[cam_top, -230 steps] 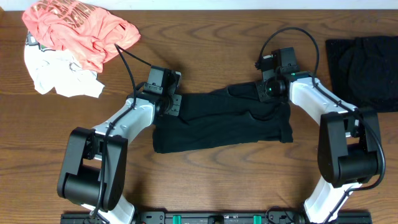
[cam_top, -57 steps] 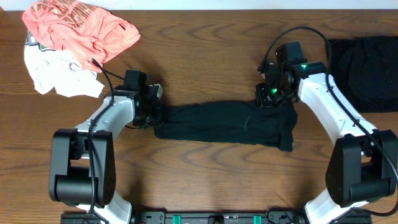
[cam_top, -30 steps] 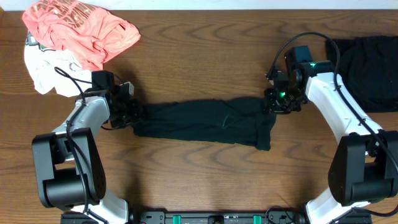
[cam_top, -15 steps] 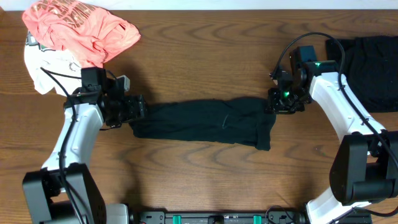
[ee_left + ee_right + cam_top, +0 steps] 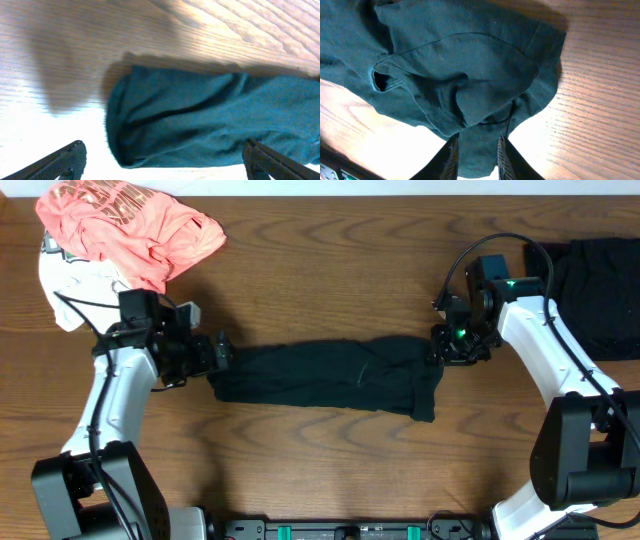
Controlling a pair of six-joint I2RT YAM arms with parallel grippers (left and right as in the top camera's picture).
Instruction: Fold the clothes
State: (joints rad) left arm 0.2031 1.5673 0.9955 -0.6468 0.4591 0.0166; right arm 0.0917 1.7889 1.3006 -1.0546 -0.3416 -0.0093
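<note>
The black garment [image 5: 330, 375] lies stretched in a long band across the middle of the table. My left gripper [image 5: 222, 352] hovers at its left end, open wide. In the left wrist view the fingers [image 5: 67, 161] stand far apart and the cloth's rounded end [image 5: 200, 120] lies loose ahead of my left gripper [image 5: 165, 167]. My right gripper [image 5: 440, 352] is at the garment's right end. In the right wrist view a tongue of the black fabric [image 5: 470, 80] lies on the table below the empty, narrow gap between the jaws of my right gripper [image 5: 478, 157].
A coral-pink printed shirt [image 5: 130, 225] lies over a white garment [image 5: 85, 305] at the back left. A pile of folded black garments [image 5: 595, 275] sits at the back right, close behind my right arm. Bare wooden table [image 5: 320, 450] lies in front of the garment.
My left gripper has opened and let go of the garment's left end, drawing slightly back to the left. The right gripper has stayed at the right end, its jaws easing slightly.
</note>
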